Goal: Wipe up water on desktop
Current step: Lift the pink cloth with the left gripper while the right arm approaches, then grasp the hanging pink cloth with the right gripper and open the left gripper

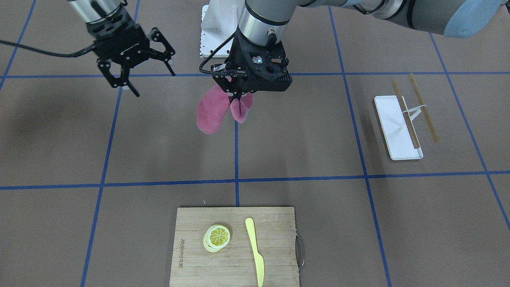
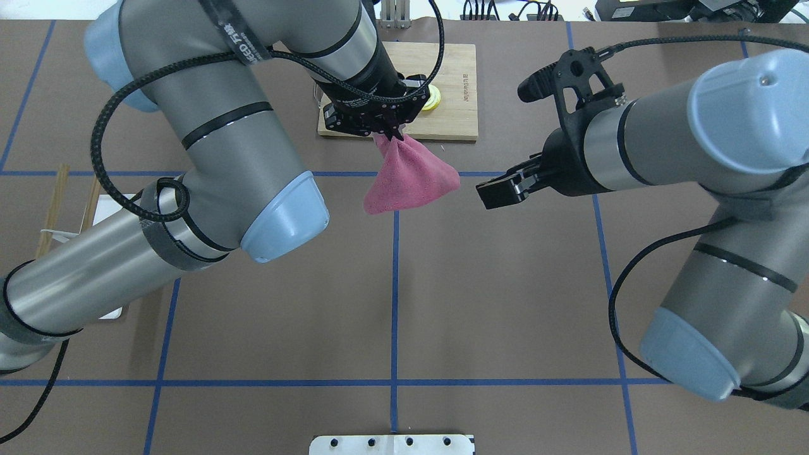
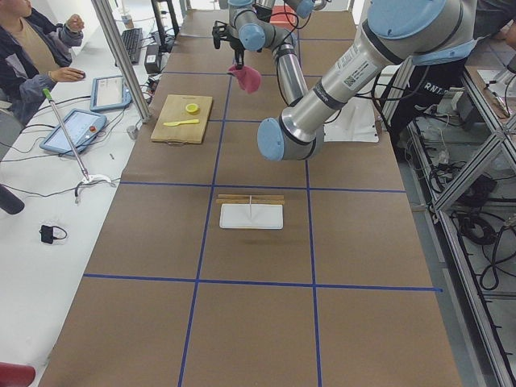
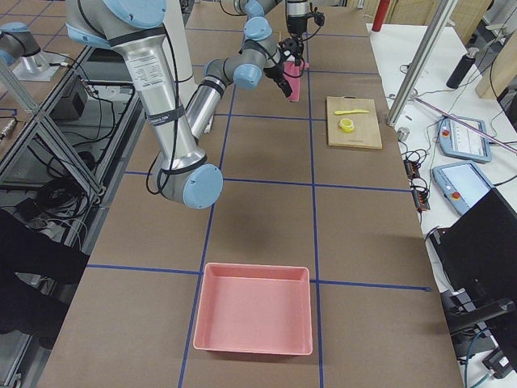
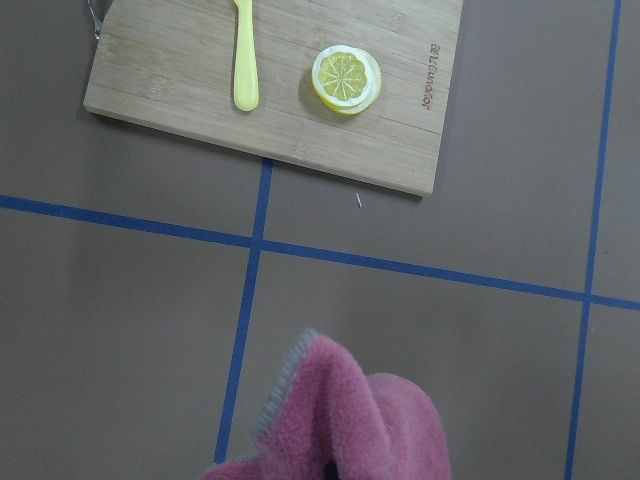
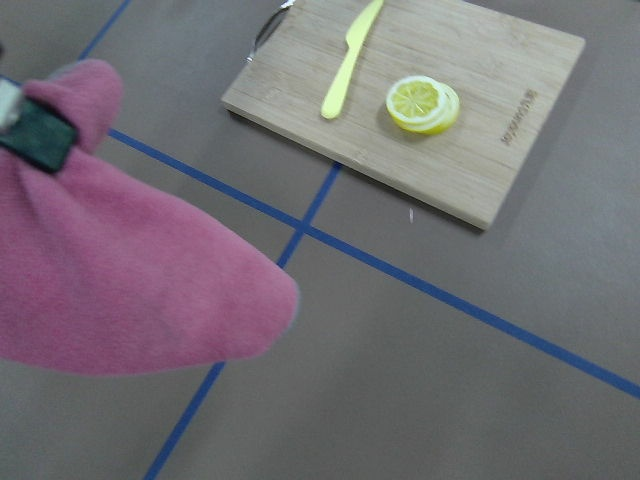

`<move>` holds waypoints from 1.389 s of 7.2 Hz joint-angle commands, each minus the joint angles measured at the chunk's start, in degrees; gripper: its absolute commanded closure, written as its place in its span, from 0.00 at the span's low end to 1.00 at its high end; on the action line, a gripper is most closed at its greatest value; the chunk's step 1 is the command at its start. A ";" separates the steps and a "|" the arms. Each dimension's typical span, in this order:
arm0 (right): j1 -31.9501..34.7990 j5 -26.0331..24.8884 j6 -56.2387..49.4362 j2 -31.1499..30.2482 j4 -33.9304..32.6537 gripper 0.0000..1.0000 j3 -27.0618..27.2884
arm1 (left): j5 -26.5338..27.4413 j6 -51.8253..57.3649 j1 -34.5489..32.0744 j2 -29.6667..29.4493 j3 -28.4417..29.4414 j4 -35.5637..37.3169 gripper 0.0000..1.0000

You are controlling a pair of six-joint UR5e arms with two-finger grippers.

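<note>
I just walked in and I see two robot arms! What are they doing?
They look set to wipe the brown desktop. The left gripper is pinching a pink cloth, which hangs bunched over the desktop. The right gripper is open and empty beside it. A cutting board with a lemon slice and a yellow knife sits nearby. I can't see any water.

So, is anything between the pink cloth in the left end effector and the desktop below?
Nothing visible. The pink cloth hangs from the left end effector over bare desktop; the cutting board lies clear of it, and the right end effector is off to the side.
</note>
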 commanded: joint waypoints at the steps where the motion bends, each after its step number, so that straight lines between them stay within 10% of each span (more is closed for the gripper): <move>1: -5.53 -7.81 -1.91 0.27 3.91 0.00 0.23 | -0.67 -1.51 0.61 0.13 -0.60 -1.01 1.00; 10: -13.99 -18.92 -3.34 -1.13 10.76 0.13 -0.21 | -10.16 -5.20 0.70 0.40 -4.20 -0.93 1.00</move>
